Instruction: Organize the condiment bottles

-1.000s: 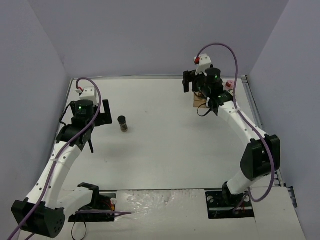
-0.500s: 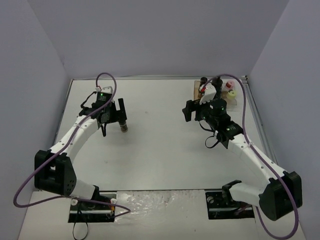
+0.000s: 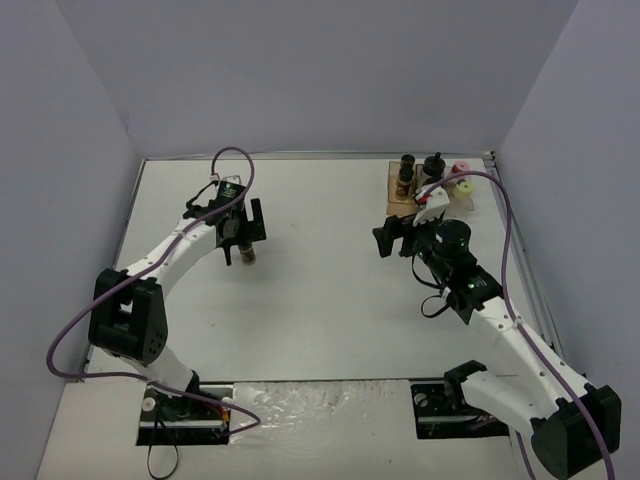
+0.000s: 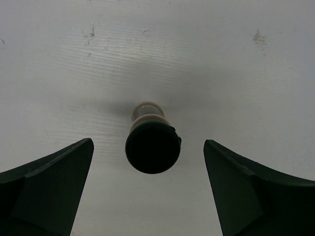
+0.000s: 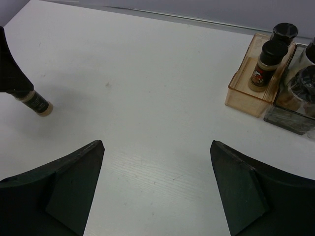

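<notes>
One black-capped jar (image 3: 246, 256) stands alone on the white table, left of centre. My left gripper (image 3: 243, 230) hovers right over it, open. In the left wrist view the jar's cap (image 4: 152, 150) lies between my spread fingers (image 4: 54, 187), with clear gaps on both sides. My right gripper (image 3: 393, 238) is open and empty over the table (image 5: 156, 147), in front of the tray. The tray (image 3: 396, 197) at the back right holds four black-capped jars (image 3: 406, 166) (image 3: 433, 165), a pink-capped jar (image 3: 461, 170) and a yellow-capped jar (image 3: 463, 187).
In the right wrist view the tray's amber compartment (image 5: 243, 96) holds black-capped jars (image 5: 266, 64), and a grey compartment (image 5: 288, 118) sits beside it. Purple walls close the table at the back and sides. The arm bases stand at the near edge.
My left gripper has swung right and forward until it is over the lone jar. My right gripper has drawn back from the tray toward the near side, uncovering the jars in it.
</notes>
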{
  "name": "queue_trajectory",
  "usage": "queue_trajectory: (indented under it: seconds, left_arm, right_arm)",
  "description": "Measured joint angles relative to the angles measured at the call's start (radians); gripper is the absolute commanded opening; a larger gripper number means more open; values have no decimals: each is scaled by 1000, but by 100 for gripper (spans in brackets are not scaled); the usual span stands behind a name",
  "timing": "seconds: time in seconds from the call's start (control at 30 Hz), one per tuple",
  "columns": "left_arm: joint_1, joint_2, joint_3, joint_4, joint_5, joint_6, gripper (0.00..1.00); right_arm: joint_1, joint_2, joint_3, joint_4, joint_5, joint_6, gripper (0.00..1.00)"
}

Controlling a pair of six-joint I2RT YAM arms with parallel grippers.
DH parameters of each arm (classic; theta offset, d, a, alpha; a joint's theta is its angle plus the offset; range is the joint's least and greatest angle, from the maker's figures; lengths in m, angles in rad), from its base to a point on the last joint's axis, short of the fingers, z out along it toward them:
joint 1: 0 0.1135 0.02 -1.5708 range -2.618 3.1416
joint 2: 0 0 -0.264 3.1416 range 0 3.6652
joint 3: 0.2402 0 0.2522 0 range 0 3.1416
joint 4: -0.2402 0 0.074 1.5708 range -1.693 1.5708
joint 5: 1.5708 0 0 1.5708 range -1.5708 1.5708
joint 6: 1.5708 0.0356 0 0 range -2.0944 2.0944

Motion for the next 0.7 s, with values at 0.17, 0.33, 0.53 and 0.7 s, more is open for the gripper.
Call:
queue_trajectory:
  seconds: [0.17,0.33,0.53,0.7]
  left_arm:
    - [0,48,12,-12,-14,-3,80]
    - [0,101,34,-20,-15,-3,68]
    - [0,133,46,-24,-8,-11,47]
    - [-13,138,59,-33,-1,-20,33]
  right_arm:
    - [0,-29,-13,2,7,2,86]
    - [0,-52,-36,2,21,1,87]
    - [0,-76,-52,2,38,2,87]
    - [0,-89,-53,1,42,2,87]
